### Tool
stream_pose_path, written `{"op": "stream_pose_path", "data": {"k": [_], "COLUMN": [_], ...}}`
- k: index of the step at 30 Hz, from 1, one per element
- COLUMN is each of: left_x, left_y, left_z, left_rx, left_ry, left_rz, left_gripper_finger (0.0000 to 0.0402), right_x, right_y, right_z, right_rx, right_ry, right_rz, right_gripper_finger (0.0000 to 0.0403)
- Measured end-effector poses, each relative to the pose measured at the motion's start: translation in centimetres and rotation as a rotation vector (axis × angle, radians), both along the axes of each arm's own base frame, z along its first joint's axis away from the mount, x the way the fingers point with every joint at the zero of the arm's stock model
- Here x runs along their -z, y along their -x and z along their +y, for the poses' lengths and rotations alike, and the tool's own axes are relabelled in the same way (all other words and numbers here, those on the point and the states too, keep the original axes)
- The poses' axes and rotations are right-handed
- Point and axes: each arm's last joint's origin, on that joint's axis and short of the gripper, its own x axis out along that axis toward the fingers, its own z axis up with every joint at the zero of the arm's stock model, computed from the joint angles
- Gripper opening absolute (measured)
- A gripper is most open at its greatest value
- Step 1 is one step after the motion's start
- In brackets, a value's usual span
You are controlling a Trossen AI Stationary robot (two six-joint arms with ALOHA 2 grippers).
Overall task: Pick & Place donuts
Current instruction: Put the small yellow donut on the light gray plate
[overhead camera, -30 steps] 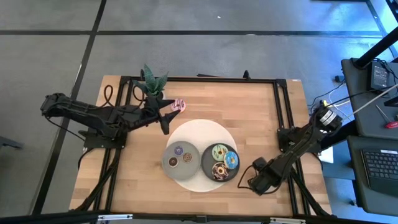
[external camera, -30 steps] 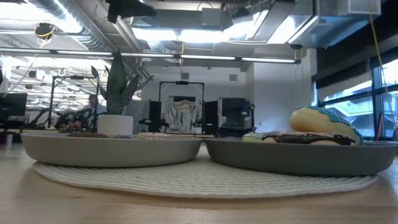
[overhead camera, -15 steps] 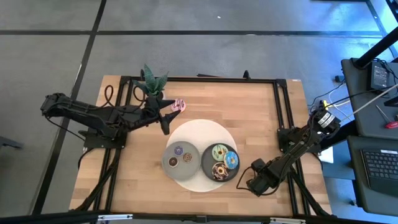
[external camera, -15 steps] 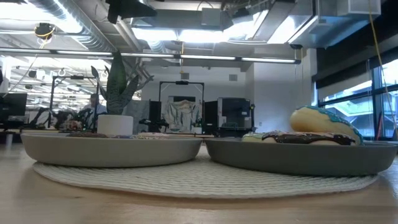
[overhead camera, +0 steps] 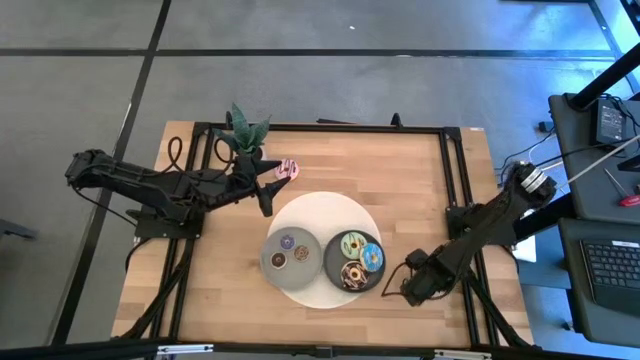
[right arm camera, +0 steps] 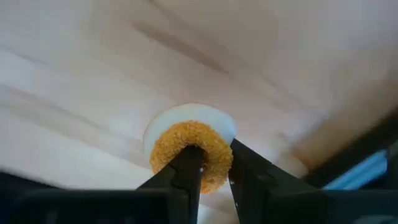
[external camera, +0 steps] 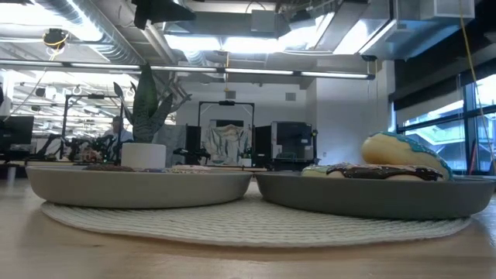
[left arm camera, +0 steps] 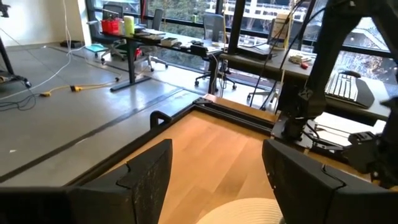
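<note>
Nearest the front edge, the right gripper [overhead camera: 408, 291] sits low over the table just beside the right plate [overhead camera: 334, 267], and its wrist view shows its fingers [right arm camera: 186, 171] pinched through the hole of a small orange donut [right arm camera: 191, 152], so that one is in hand but not yet placed. Just beyond, both grey plates rest side by side on a round white mat [overhead camera: 320, 213]. The right plate carries three larger donuts: a chocolate one [overhead camera: 351, 275], a blue one [overhead camera: 372, 257] and a mint-green one [overhead camera: 350, 243]. The left plate [overhead camera: 271, 262] holds small ones, a purple one [overhead camera: 287, 241] and two brown ones [overhead camera: 279, 260]; I judge most of the sorting done. Farther back, the left gripper [overhead camera: 265, 199] hovers near the mat's far left rim, fingers spread apart and empty in its wrist view. Farthest, a pink donut [overhead camera: 288, 169] lies alone on the wood beside a potted plant [overhead camera: 244, 132]. What seems left is setting down the orange donut and collecting the pink one
</note>
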Motion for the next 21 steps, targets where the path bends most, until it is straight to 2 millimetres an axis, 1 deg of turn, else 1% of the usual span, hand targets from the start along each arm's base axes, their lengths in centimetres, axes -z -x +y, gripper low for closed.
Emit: {"op": "stream_pose_path", "data": {"k": [4,8,10,13,16,19,21], "left_x": [0.1,0.3,0.7,1.5,1.9,1.8,1.7], "left_y": [-0.1,-0.5,-0.9,-1.9,-3.3,-4.5,-5.1], "left_z": [-0.1,-0.5,-0.7,-0.9,-1.3,-1.5,-1.6], "left_rx": [0.026,0.186,0.233,0.266,0.300,0.326,0.331], "left_ry": [-0.022,-0.063,-0.066,-0.060,-0.045,-0.052,-0.051], "left_rz": [0.018,0.055,0.079,0.115,0.176,0.284,0.372], "left_gripper_finger": [0.0246,0.0244,0.0244,0.0243,0.0236,0.0229,0.0224], "right_x": [-2.2,-4.2,-5.0,-6.2,-7.2,-7.7,-7.6], "right_y": [-1.0,-2.4,-3.4,-5.3,-7.3,-8.8,-9.4], "right_z": [-2.2,-5.1,-6.6,-8.7,-10.8,-12.9,-14.1], "right_rx": [-0.041,-0.025,-0.030,-0.093,-0.144,-0.173,-0.178], "right_ry": [0.002,0.014,0.012,0.008,0.036,0.035,0.027], "right_rz": [-0.177,-0.345,-0.450,-0.648,-0.837,-0.958,-0.987], "right_gripper_finger": [0.0080,0.0080,0.0080,0.0080,0.0080,0.0080,0.0080]}}
